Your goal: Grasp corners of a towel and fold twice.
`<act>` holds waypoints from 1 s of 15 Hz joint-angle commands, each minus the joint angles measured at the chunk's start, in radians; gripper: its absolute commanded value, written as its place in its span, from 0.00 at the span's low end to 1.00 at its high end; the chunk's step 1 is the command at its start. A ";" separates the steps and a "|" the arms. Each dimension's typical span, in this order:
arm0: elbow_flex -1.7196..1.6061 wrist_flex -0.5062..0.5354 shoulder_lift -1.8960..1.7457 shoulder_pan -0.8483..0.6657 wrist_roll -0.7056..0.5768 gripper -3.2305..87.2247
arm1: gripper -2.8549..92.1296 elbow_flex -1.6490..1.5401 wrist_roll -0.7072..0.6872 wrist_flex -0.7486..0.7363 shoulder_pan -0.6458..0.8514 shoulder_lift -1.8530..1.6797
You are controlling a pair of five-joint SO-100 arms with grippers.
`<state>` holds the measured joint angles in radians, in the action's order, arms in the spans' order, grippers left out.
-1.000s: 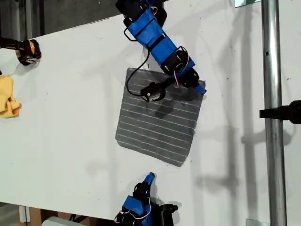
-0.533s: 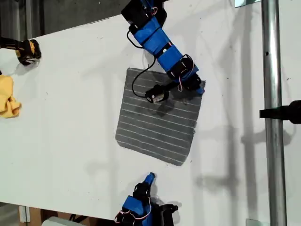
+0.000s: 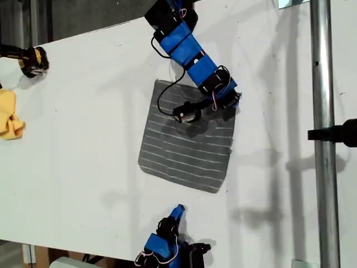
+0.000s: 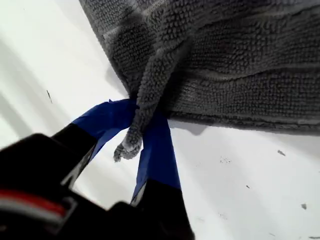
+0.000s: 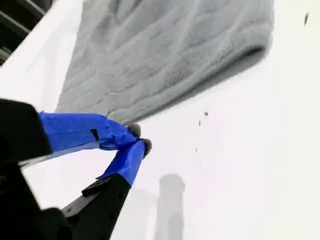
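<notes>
**Pinching one corner to start the fold**

Lying flat on the white worktop (image 3: 83, 139), the towel (image 3: 187, 151) sits mid-way across the exterior view. My first gripper (image 4: 142, 127) has its jaws squeezed on a corner (image 4: 129, 142), so it can lift. My second gripper (image 5: 137, 140) waits near another corner, jaws closed, holding nothing.

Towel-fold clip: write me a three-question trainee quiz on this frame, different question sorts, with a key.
1. True or false: my first tool is shut on a towel corner.
2. Multiple choice: my second tool is A) gripping the towel, B) shut, off the towel, C) wide open.
3. Fill in: the yellow cloth lies at the exterior view's ____ edge.

Key: 1 true; 2 B; 3 left.
</notes>
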<state>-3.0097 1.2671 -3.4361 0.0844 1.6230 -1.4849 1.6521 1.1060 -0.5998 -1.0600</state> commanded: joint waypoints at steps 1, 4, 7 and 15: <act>0.331 -0.029 0.443 0.081 0.103 0.02 | 0.03 -0.002 -0.018 -0.011 0.000 0.014; 0.735 -0.140 1.025 0.130 0.038 0.02 | 0.03 0.017 -0.061 -0.012 0.025 0.012; 0.985 -0.163 1.419 0.186 0.054 0.02 | 0.03 0.026 -0.069 -0.005 0.029 0.008; 1.275 -0.252 1.796 0.324 -0.063 0.08 | 0.03 0.054 -0.080 0.025 0.032 -0.006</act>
<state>-1.8224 0.9956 -1.6567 0.4034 1.5953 -1.4450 1.5800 1.1213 -0.5814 -1.0508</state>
